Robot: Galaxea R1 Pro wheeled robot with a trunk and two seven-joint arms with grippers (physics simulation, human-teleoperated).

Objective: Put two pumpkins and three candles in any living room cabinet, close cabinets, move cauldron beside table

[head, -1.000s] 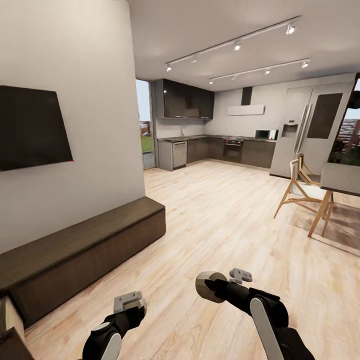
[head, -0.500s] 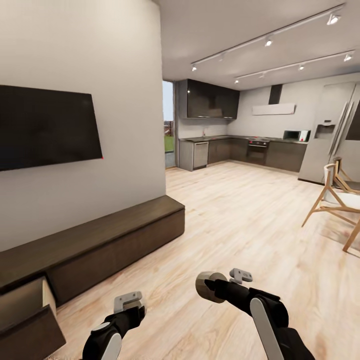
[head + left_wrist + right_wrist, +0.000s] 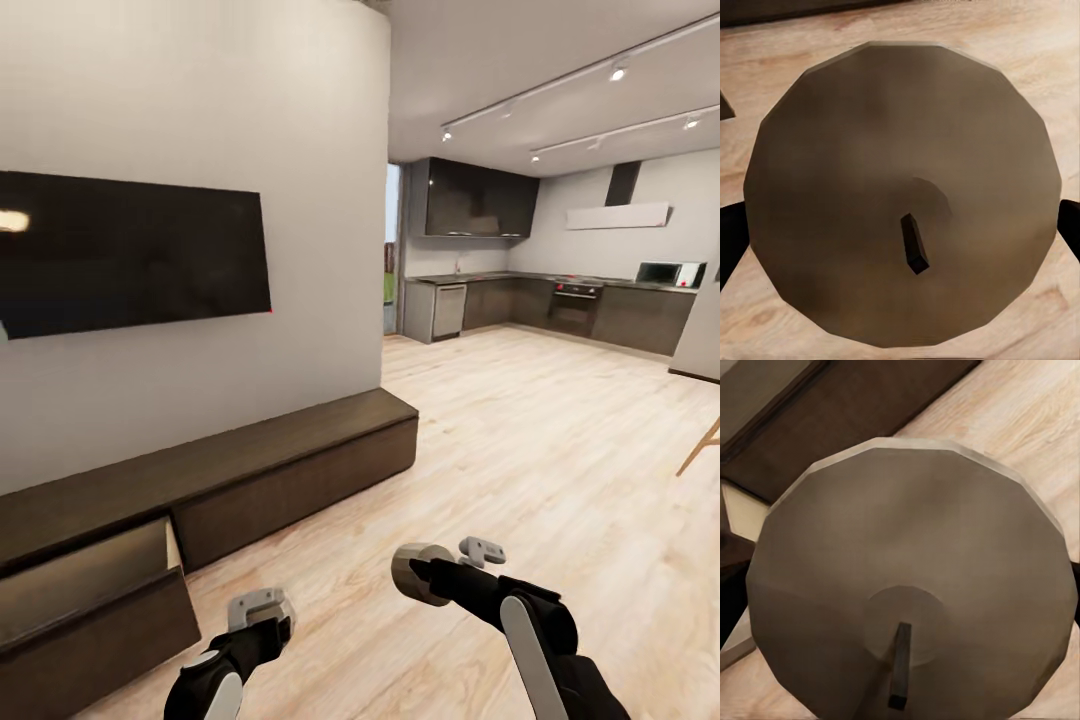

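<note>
In the head view the cabinet [image 3: 290,470] runs from lower left toward the middle of the frame along the white wall [image 3: 300,150], under the black TV [image 3: 130,250]; one drawer [image 3: 90,600] at the lower left stands pulled open, the rest of the fronts flush. The light plank floor [image 3: 520,450] stretches to the dark kitchen [image 3: 540,290] at upper right. At the bottom centre the right gripper [image 3: 425,573] is clamped on a candle [image 3: 418,572], its tan end facing the camera. At the bottom left sits the left gripper [image 3: 262,612]. In the left wrist view a second candle [image 3: 900,195] sits between the dark fingers [image 3: 731,240] (wick showing dark near its middle), so that hand too is closed on a candle. The right wrist view shows the right hand's candle [image 3: 915,585] face-on, with the open drawer [image 3: 772,390] and the floor [image 3: 1020,412] behind it.
</note>
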